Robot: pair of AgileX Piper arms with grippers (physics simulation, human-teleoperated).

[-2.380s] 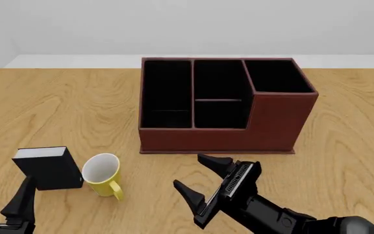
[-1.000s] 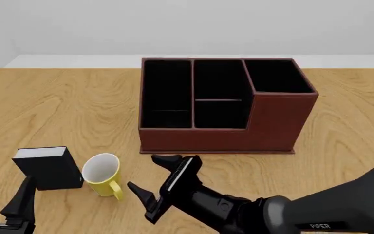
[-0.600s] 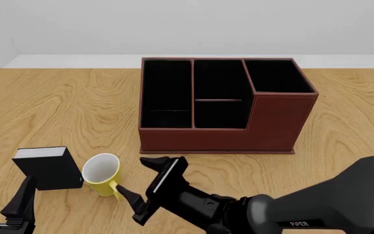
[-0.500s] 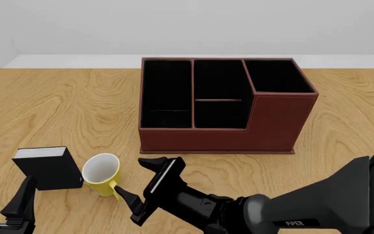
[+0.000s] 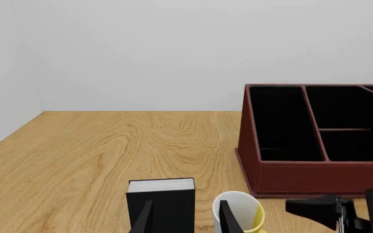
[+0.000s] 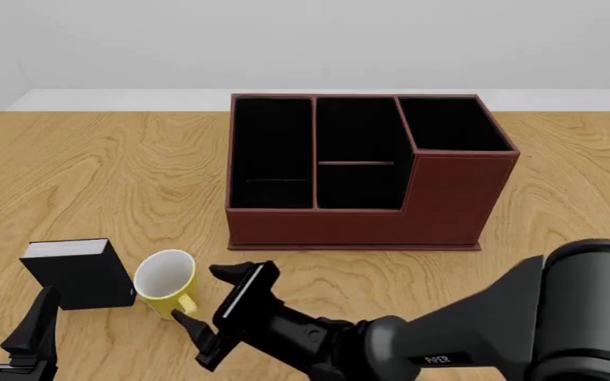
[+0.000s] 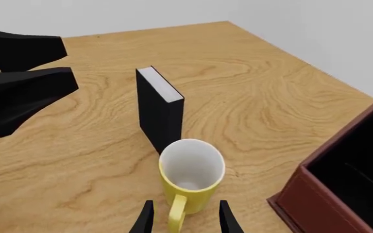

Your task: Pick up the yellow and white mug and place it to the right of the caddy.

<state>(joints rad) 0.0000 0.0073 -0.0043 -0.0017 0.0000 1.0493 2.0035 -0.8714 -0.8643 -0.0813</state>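
The yellow and white mug (image 6: 165,282) stands upright near the table's front left, its handle pointing toward the arms. My right gripper (image 6: 201,295) is open at the mug's near right side. In the right wrist view its fingertips (image 7: 145,217) flank the handle of the mug (image 7: 190,171) without closing on it. The reddish-brown caddy (image 6: 358,227) sits mid-table behind and to the right. My left gripper (image 6: 9,306) is open at the front left corner, holding nothing. The left wrist view shows the mug (image 5: 240,211) and the caddy (image 5: 322,177).
A small black book (image 6: 79,272) stands upright just left of the mug, also seen as the book (image 7: 159,109) and the book (image 5: 161,200). Bare wood lies to the right of the caddy (image 7: 303,195). The left gripper (image 7: 19,83) shows on the near side of the book.
My right gripper has swept left across the front of the table, from below the caddy to the mug; its open fingers now straddle the handle. The left arm, mug and book have not moved.
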